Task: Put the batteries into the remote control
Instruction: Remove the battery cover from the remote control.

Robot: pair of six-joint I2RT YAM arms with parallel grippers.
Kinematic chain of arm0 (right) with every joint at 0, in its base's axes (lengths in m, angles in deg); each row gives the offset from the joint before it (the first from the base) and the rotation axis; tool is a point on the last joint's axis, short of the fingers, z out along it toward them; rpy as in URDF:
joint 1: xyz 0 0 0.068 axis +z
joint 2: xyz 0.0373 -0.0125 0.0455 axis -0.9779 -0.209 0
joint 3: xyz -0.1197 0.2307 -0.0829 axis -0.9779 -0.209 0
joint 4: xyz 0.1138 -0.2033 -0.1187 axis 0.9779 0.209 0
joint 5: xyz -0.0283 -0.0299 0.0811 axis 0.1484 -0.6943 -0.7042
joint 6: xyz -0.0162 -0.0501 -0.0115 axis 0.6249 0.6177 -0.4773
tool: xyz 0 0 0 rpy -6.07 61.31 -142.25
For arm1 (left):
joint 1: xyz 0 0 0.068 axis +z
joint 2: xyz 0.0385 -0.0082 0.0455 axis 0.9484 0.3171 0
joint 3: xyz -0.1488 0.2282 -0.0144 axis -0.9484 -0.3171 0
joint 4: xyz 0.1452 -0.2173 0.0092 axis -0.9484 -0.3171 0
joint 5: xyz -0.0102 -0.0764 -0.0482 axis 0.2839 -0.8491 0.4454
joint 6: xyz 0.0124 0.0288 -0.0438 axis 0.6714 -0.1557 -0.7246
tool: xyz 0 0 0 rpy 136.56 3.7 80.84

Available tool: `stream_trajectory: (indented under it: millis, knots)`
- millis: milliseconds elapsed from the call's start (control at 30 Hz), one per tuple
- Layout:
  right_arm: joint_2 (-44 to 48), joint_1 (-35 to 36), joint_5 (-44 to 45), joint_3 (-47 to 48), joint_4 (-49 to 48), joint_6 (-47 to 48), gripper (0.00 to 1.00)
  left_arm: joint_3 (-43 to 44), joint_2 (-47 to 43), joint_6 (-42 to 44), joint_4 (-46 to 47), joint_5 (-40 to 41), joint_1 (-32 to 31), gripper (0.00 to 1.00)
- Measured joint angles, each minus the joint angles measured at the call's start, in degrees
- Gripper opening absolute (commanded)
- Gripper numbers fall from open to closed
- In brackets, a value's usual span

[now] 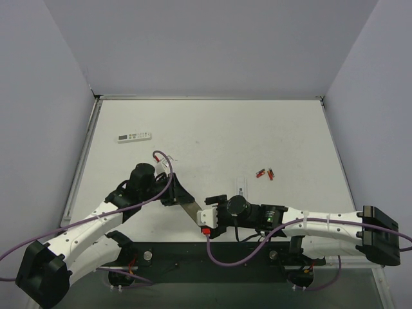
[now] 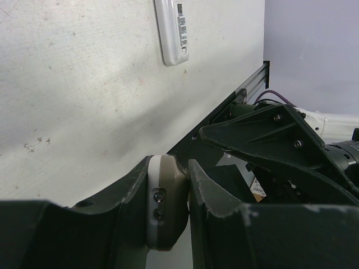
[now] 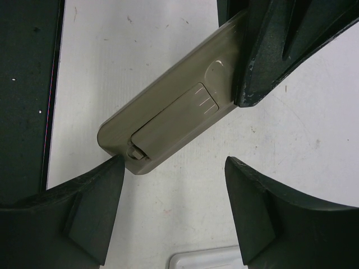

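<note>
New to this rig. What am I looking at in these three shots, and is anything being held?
Two robot arms are bolted to the near edge of a table, each with a two-finger gripper. The top view looks down from above and behind them, with the left arm on the left and the right arm on the right. The other two views come from cameras on the wrists.

The left gripper is clamped on a small remote. The right wrist view shows its beige back, with the battery cover on. The right gripper is open at the remote's free end.

On the table lie the batteries, a small white labelled piece and a longer white remote at far left.
</note>
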Motion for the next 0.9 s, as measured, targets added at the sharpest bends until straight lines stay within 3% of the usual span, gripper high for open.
stream_trajectory:
  millis: [900]
  knots:
    - [-1.62, 0.02, 0.85, 1.25, -0.72, 1.53, 0.57, 1.09, 0.02, 1.90, -0.94, 2.62, -1.18, 0.00]
